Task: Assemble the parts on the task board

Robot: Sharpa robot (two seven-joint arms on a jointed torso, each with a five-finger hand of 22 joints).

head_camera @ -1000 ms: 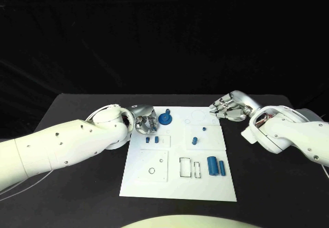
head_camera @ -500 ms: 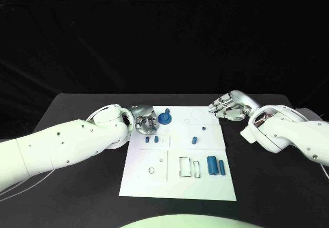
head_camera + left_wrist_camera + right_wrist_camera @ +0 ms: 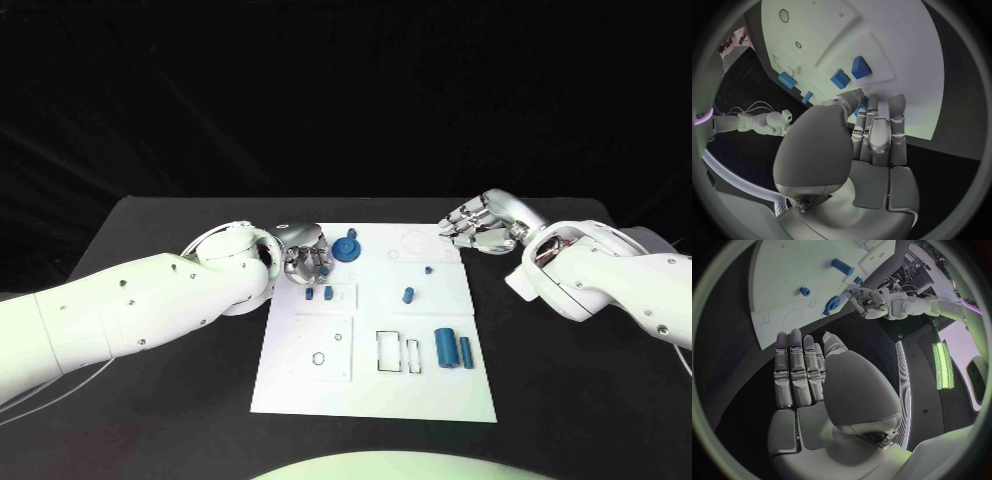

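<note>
Left hand (image 3: 307, 262) sits at the board's (image 3: 433, 390) far-left edge beside the blue disc (image 3: 346, 248), fingers curled, a small blue peg at their tips; grip unclear. Right hand (image 3: 479, 226) waits empty, fingers straight, off the far-right corner.

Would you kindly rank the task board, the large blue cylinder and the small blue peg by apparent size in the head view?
1. task board
2. large blue cylinder
3. small blue peg
</note>
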